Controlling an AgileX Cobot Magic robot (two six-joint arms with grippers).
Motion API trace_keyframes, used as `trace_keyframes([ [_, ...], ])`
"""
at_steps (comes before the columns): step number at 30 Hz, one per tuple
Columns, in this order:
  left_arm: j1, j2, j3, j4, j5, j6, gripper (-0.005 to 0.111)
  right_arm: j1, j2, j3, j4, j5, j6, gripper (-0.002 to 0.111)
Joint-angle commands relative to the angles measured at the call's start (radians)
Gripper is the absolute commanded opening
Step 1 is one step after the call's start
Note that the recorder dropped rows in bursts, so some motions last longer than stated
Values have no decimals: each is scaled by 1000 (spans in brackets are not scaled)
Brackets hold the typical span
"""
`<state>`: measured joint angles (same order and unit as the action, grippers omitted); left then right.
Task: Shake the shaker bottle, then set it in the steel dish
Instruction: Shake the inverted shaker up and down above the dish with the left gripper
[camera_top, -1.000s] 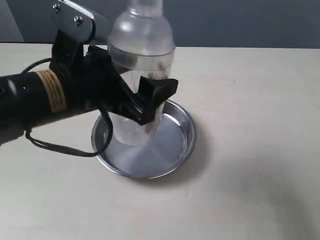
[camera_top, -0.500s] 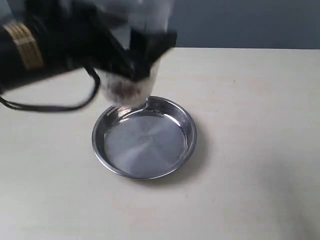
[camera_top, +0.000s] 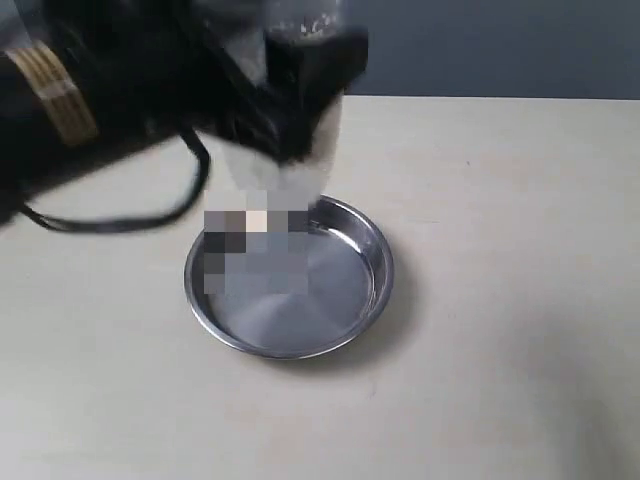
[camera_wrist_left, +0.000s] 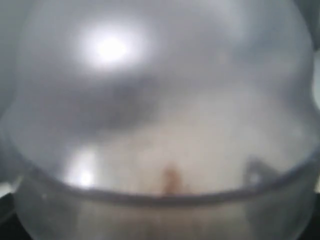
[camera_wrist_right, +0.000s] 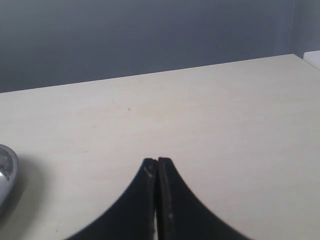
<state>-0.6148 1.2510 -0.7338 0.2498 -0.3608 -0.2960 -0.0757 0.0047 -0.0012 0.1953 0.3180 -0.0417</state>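
The clear frosted shaker bottle (camera_top: 318, 160) is motion-blurred and hangs over the far left part of the steel dish (camera_top: 372, 262). My left gripper (camera_top: 280, 100) is shut on the bottle's body, one black finger across its front. The bottle's domed wall (camera_wrist_left: 160, 125) fills the left wrist view, with a brownish clump of grains (camera_wrist_left: 171, 181) inside. My right gripper (camera_wrist_right: 157, 162) is shut and empty over bare table, off to the side of the dish, whose rim (camera_wrist_right: 5, 172) shows at the edge of that view.
A beige table (camera_top: 500, 300) stretches to the right of and in front of the dish. A black cable (camera_top: 110, 222) loops from the left arm down over the table, left of the dish. A grey wall (camera_top: 500, 45) runs behind the table's far edge.
A second ago the bottle hung lower over the dish in the gripper. It then swung up and left, and now it has come back down and slightly right, still blurred.
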Motion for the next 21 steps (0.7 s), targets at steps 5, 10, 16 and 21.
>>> trace_keyframes([
  [5, -15, -86, -27, 11, 5, -16, 0, -3, -5, 1, -2, -11, -2, -1],
  [10, 7, 103, 89, -25, -43, -31, 0, -3, -5, 1, -2, -11, -2, -1],
  [16, 5, -44, -17, 40, 9, -42, 0, -3, -5, 1, -4, -11, -2, -1],
  [21, 3, 93, 75, -5, -12, -45, 0, -3, -5, 1, -2, -11, -2, -1],
])
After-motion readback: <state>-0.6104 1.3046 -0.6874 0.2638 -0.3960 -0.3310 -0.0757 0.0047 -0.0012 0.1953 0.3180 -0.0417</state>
